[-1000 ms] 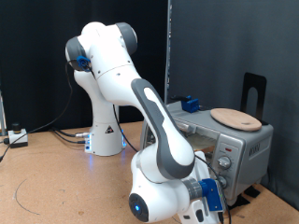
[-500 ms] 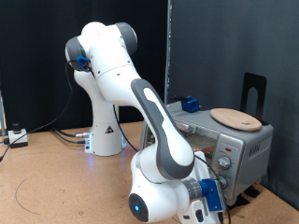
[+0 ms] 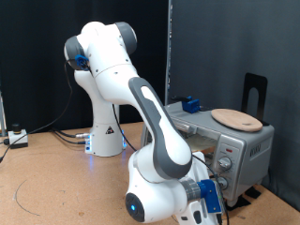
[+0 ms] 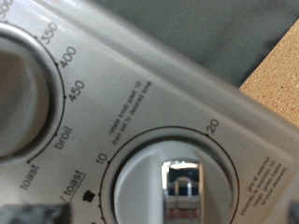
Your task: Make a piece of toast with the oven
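The silver-grey oven [image 3: 228, 141] stands at the exterior view's right, door shut. My hand [image 3: 210, 194] is low in front of its knob panel [image 3: 225, 165]; the fingers are hidden there. The wrist view is very close to that panel: a round timer knob [image 4: 182, 182] with marks 10 and 20 fills the middle, and a second knob [image 4: 21, 93] has marks 350, 400, 450, broil and toast. A grey blur [image 4: 37, 216] at the picture's edge may be a finger. The piece of toast is out of view.
A round light wooden board [image 3: 236, 118] lies on top of the oven. A blue object [image 3: 192, 103] sits on top of the oven and a black stand [image 3: 255, 94] rises at its far side. Cables [image 3: 66, 137] lie by the robot base on the brown table.
The arm's lower joint has shifted very slightly towards the exterior view's left. The oven and the board have not moved.
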Controlling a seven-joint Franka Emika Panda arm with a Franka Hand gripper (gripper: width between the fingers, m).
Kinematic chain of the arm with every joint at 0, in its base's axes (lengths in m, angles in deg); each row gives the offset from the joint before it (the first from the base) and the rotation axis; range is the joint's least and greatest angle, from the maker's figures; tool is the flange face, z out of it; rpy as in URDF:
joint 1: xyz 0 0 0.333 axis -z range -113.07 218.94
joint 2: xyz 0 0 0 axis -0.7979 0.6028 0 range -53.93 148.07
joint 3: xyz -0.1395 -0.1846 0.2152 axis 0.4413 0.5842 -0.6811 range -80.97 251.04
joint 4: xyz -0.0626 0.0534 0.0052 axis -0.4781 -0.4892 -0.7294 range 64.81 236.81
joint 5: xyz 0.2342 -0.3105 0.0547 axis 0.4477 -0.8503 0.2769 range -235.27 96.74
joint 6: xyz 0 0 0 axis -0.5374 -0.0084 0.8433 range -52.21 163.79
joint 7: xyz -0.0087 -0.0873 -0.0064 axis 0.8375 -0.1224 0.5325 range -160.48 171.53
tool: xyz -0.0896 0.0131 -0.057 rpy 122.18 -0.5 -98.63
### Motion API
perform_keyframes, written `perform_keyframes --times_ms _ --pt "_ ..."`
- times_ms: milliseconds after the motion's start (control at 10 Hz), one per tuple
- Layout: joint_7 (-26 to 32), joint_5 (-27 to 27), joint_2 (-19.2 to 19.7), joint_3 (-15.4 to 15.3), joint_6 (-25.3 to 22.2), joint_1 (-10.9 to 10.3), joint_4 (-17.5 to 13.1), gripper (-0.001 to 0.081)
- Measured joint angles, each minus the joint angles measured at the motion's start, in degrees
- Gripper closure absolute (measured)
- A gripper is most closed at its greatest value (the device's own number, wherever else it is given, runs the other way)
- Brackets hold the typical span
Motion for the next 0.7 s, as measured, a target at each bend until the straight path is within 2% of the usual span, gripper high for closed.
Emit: perform_keyframes --times_ms 100,200,300,400,500,700 --pt "-1.0 -0.1 0.0 0.1 -0.8 0.4 -0.1 0.035" --pt "-2.1 -0.5 -0.2 0.5 -2.4 1.1 -0.5 0.0217" --pt "-3.3 -0.7 -0.6 0.9 -3.8 2.1 -0.8 0.0217" --pt "-4.9 -1.1 -1.4 1.4 -4.9 3.0 -1.1 0.0047" --pt "-6.3 -1.7 -2.0 2.1 -5.9 3.8 -1.5 0.0012" --pt "-10.5 -3.3 -3.2 3.7 -8.4 5.1 -2.5 -0.0001"
